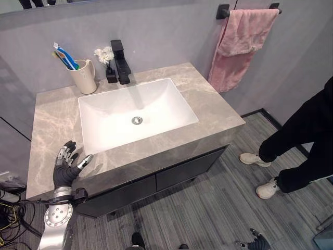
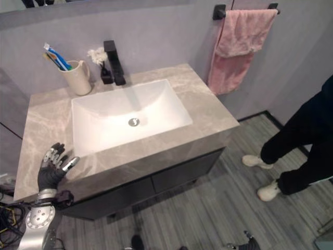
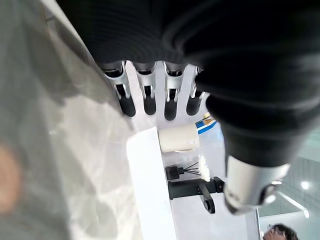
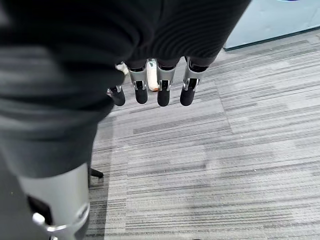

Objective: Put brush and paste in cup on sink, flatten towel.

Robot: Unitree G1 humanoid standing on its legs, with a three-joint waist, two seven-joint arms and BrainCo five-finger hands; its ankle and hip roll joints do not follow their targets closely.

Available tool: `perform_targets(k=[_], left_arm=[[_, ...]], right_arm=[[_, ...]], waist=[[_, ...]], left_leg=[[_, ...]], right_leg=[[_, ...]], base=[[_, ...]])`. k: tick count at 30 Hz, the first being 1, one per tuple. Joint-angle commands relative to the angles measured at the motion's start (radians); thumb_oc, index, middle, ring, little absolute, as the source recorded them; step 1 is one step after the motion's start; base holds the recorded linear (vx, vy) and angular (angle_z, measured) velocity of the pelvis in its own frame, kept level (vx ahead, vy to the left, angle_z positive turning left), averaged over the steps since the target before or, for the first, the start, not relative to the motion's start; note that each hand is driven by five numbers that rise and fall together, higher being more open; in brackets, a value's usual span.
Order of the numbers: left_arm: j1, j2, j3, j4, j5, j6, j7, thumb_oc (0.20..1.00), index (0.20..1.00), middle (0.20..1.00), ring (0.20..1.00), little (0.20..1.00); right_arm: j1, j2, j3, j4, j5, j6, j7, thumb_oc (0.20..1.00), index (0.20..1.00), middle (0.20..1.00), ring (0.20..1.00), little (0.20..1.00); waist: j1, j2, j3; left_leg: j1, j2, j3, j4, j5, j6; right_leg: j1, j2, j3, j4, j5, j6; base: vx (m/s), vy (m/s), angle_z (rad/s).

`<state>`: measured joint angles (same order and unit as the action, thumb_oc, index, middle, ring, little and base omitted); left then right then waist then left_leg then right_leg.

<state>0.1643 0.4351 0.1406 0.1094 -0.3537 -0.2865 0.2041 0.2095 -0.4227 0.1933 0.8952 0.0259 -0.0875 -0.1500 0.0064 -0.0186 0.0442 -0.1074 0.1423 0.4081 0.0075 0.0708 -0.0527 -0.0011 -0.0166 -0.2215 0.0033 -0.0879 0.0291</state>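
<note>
Left hand (image 1: 66,165): raised over the front left corner of the grey marble tabletop (image 1: 52,125), fingers straight and spread, thumb held apart, nothing in its grasp. Its wrist view confirms the fingers extended in a row and empty.

Cup (image 1: 84,76): cream, with a handle, standing upright at the back left of the tabletop, just beside the basin's rear left corner. A blue toothbrush (image 1: 64,55) stands in it, leaning toward the left. A second item, yellowish with blue, lies against the brush inside the cup; whether it is the paste cannot be told.

Small dark vase with white flowers (image 1: 106,56): on the tabletop between the cup and the tap, just beside the tap.

Black tap (image 1: 120,62): at the rear centre, its spout reaching over the basin.

White rectangular basin (image 1: 136,112): set in the middle of the tabletop, drain at its centre.

Pink towel (image 1: 240,44): hung on a black wall rail (image 1: 223,10) to the right of the vanity, bunched and uneven, with one corner hanging lower.

Person (image 1: 304,138): standing on the grey floor at the right, in dark trousers and pale shoes.

Right hand (image 4: 150,87): low at the robot's side above the floor, fingers straight and relaxed, holding nothing.
</note>
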Motion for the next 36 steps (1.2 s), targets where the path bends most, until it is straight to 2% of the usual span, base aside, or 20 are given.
perform_targets(k=[1, 2, 4, 6, 8, 10, 13, 17, 19, 23, 24, 25, 26, 27, 28, 29, 32, 34, 35, 36], left_arm=[[-0.042, 0.028, 0.026, -0.006, -0.005, -0.053, 0.035, 0.846, 0.846, 0.846, 0.846, 0.846], [-0.044, 0.023, 0.027, 0.005, -0.005, -0.055, 0.041, 0.849, 0.849, 0.849, 0.849, 0.849], [-0.038, 0.016, 0.035, -0.010, -0.006, -0.060, 0.047, 0.862, 0.862, 0.862, 0.862, 0.862], [-0.037, 0.011, 0.038, -0.001, -0.007, -0.067, 0.053, 0.871, 0.871, 0.871, 0.871, 0.871], [-0.033, 0.010, 0.035, -0.006, -0.011, -0.071, 0.047, 0.875, 0.875, 0.875, 0.875, 0.875], [-0.029, 0.009, 0.017, -0.007, -0.008, -0.071, 0.032, 0.887, 0.887, 0.887, 0.887, 0.887], [-0.025, 0.016, -0.013, -0.016, -0.001, -0.064, 0.012, 0.890, 0.890, 0.890, 0.890, 0.890], [-0.013, 0.041, -0.044, -0.028, 0.024, -0.055, -0.006, 0.922, 0.922, 0.922, 0.922, 0.922], [-0.014, 0.044, -0.045, -0.027, 0.028, -0.053, -0.007, 0.918, 0.918, 0.918, 0.918, 0.918], [-0.018, 0.056, -0.052, -0.037, 0.037, -0.054, -0.005, 0.934, 0.934, 0.934, 0.934, 0.934], [-0.015, 0.062, -0.058, -0.039, 0.041, -0.051, -0.007, 0.937, 0.937, 0.937, 0.937, 0.937], [-0.015, 0.069, -0.065, -0.035, 0.048, -0.047, -0.004, 0.944, 0.944, 0.944, 0.944, 0.944], [-0.015, 0.077, -0.069, -0.029, 0.061, -0.043, -0.001, 0.947, 0.947, 0.947, 0.947, 0.947], [-0.015, 0.081, -0.072, -0.028, 0.062, -0.038, -0.003, 1.000, 1.000, 1.000, 1.000, 1.000], [-0.012, 0.081, -0.075, -0.032, 0.058, -0.033, -0.006, 1.000, 1.000, 1.000, 1.000, 1.000], [-0.010, 0.078, -0.078, -0.029, 0.058, -0.030, -0.011, 1.000, 1.000, 1.000, 1.000, 1.000], [-0.006, 0.072, -0.106, -0.013, 0.051, -0.018, -0.034, 1.000, 1.000, 1.000, 1.000, 1.000], [-0.004, 0.068, -0.113, -0.012, 0.050, -0.013, -0.040, 1.000, 1.000, 1.000, 1.000, 1.000], [-0.004, 0.057, -0.138, 0.012, 0.042, -0.004, -0.057, 1.000, 1.000, 1.000, 1.000, 1.000], [-0.005, 0.057, -0.138, 0.012, 0.042, -0.005, -0.058, 1.000, 1.000, 1.000, 1.000, 1.000]], right_arm=[[-0.078, -0.006, -0.010, 0.011, 0.031, -0.036, -0.014, 1.000, 1.000, 1.000, 1.000, 1.000], [-0.085, -0.008, -0.003, 0.014, 0.032, -0.037, -0.013, 1.000, 1.000, 1.000, 1.000, 1.000], [-0.110, -0.015, 0.018, 0.029, 0.029, -0.040, -0.016, 1.000, 1.000, 1.000, 1.000, 1.000], [-0.118, -0.017, 0.031, 0.035, 0.024, -0.040, -0.014, 1.000, 1.000, 1.000, 1.000, 1.000], [-0.112, -0.026, 0.027, 0.027, 0.020, -0.043, -0.009, 1.000, 1.000, 1.000, 1.000, 1.000], [-0.101, -0.037, 0.011, 0.030, 0.018, -0.043, -0.008, 1.000, 1.000, 1.000, 1.000, 1.000], [-0.106, -0.037, -0.015, 0.037, 0.029, -0.041, -0.013, 1.000, 1.000, 1.000, 1.000, 1.000], [-0.133, -0.024, -0.011, 0.049, 0.022, -0.033, -0.016, 1.000, 1.000, 1.000, 1.000, 1.000], [-0.137, -0.020, -0.009, 0.043, 0.016, -0.031, -0.016, 1.000, 1.000, 1.000, 1.000, 1.000], [-0.146, -0.010, 0.009, 0.027, 0.004, -0.027, -0.014, 1.000, 1.000, 1.000, 1.000, 1.000], [-0.153, -0.005, 0.019, 0.029, -0.005, -0.024, -0.012, 1.000, 1.000, 1.000, 1.000, 1.000], [-0.164, 0.001, 0.026, 0.025, -0.011, -0.021, -0.016, 1.000, 1.000, 1.000, 1.000, 1.000], [-0.175, 0.007, 0.032, 0.027, -0.012, -0.020, -0.018, 1.000, 1.000, 1.000, 1.000, 1.000], [-0.180, 0.011, 0.035, 0.028, -0.010, -0.021, -0.020, 1.000, 1.000, 1.000, 1.000, 1.000], [-0.181, 0.016, 0.034, 0.031, -0.005, -0.023, -0.023, 1.000, 1.000, 1.000, 1.000, 1.000], [-0.184, 0.021, 0.038, 0.033, -0.003, -0.024, -0.023, 1.000, 1.000, 1.000, 1.000, 1.000], [-0.192, 0.029, 0.052, 0.059, -0.006, -0.026, -0.022, 1.000, 1.000, 1.000, 1.000, 1.000], [-0.195, 0.032, 0.054, 0.065, -0.007, -0.026, -0.024, 1.000, 1.000, 1.000, 1.000, 1.000], [-0.199, 0.038, 0.057, 0.069, -0.004, -0.025, -0.029, 1.000, 1.000, 1.000, 1.000, 1.000], [-0.199, 0.038, 0.057, 0.069, -0.004, -0.025, -0.029, 1.000, 1.000, 1.000, 1.000, 1.000]], waist=[[0.004, -0.051, 0.023], [0.017, -0.058, 0.034], [0.053, -0.067, 0.044], [0.071, -0.069, 0.043], [0.066, -0.059, 0.036], [0.055, -0.043, 0.025], [0.036, -0.032, 0.025], [0.029, -0.021, 0.030], [0.031, -0.020, 0.029], [0.027, -0.022, 0.038], [0.026, -0.024, 0.045], [0.034, -0.026, 0.052], [0.048, -0.025, 0.057], [0.066, -0.021, 0.060], [0.086, -0.017, 0.062], [0.092, -0.014, 0.057], [0.106, -0.015, 0.053], [0.113, -0.017, 0.046], [0.124, -0.032, 0.044], [0.125, -0.032, 0.045]], left_leg=[[-0.115, -0.091, -0.139, 0.037, 0.046, -0.008], [-0.120, -0.107, -0.223, 0.069, 0.022, -0.011], [-0.125, -0.139, -0.443, 0.117, -0.026, -0.016], [-0.127, -0.152, -0.571, 0.143, -0.045, -0.021], [-0.102, -0.146, -0.600, 0.117, -0.054, -0.021], [-0.075, -0.149, -0.585, 0.074, -0.052, -0.012], [-0.055, -0.181, -0.574, 0.070, -0.071, 0.007], [-0.044, -0.209, -0.524, 0.061, -0.091, 0.041], [-0.044, -0.213, -0.514, 0.057, -0.092, 0.045], [-0.046, -0.233, -0.473, 0.053, -0.103, 0.062], [-0.042, -0.237, -0.453, 0.047, -0.106, 0.066], [-0.044, -0.232, -0.435, 0.048, -0.106, 0.066], [-0.046, -0.224, -0.416, 0.052, -0.106, 0.065], [-0.047, -0.215, -0.398, 0.054, -0.106, 0.063], [-0.040, -0.204, -0.375, 0.049, -0.106, 0.061], [-0.041, -0.200, -0.361, 0.040, -0.096, 0.063], [-0.026, -0.181, -0.301, 0.025, -0.086, 0.069], [-0.028, -0.174, -0.279, 0.023, -0.082, 0.066], [-0.018, -0.166, -0.230, 0.024, -0.081, 0.059], [-0.016, -0.165, -0.229, 0.023, -0.081, 0.059]], right_leg=[[-0.004, 0.003, 0.063, -0.006, 0.025, 0.051], [-0.008, -0.005, 0.080, 0.001, 0.025, 0.051], [-0.036, -0.018, 0.139, 0.023, 0.034, 0.050], [-0.053, -0.024, 0.190, 0.032, 0.043, 0.054], [-0.058, -0.021, 0.217, 0.030, 0.049, 0.059], [-0.058, -0.031, 0.212, 0.029, 0.049, 0.066], [-0.073, -0.060, 0.232, 0.044, 0.059, 0.086], [-0.122, -0.101, 0.288, 0.061, 0.090, 0.122], [-0.134, -0.110, 0.296, 0.063, 0.097, 0.131], [-0.172, -0.147, 0.324, 0.056, 0.148, 0.157], [-0.187, -0.163, 0.327, 0.047, 0.179, 0.170], [-0.202, -0.168, 0.311, 0.051, 0.194, 0.170], [-0.214, -0.177, 0.245, 0.065, 0.188, 0.167], [-0.212, -0.189, 0.164, 0.082, 0.174, 0.159], [-0.186, -0.201, 0.054, 0.113, 0.143, 0.147], [-0.179, -0.197, 0.010, 0.140, 0.127, 0.137], [-0.152, -0.158, -0.064, 0.265, 0.039, 0.119], [-0.139, -0.150, -0.084, 0.251, 0.030, 0.114], [-0.105, -0.142, -0.120, 0.203, 0.020, 0.107], [-0.103, -0.141, -0.119, 0.201, 0.021, 0.107]], base=[[-0.08, 0.009, -0.36], [-0.06, 0.023, -0.50], [-0.06, 0.038, -0.57], [-0.02, 0.038, -1.07], [0.01, 0.105, -0.84], [0.03, 0.199, -0.25], [-0.01, 0.248, 0.02], [-0.06, 0.264, -0.48], [-0.06, 0.176, -0.41], [-0.07, 0.199, -0.40], [-0.07, 0.099, -0.25], [-0.11, 0.118, -0.33], [-0.12, 0.061, -0.44], [-0.15, 0.079, -0.83], [-0.17, 0.096, -1.14], [-0.16, 0.098, -1.22], [-0.13, 0.060, -0.60], [-0.08, -0.034, -0.89], [-0.05, -0.058, -0.64], [-0.04, -0.087, -0.41]])
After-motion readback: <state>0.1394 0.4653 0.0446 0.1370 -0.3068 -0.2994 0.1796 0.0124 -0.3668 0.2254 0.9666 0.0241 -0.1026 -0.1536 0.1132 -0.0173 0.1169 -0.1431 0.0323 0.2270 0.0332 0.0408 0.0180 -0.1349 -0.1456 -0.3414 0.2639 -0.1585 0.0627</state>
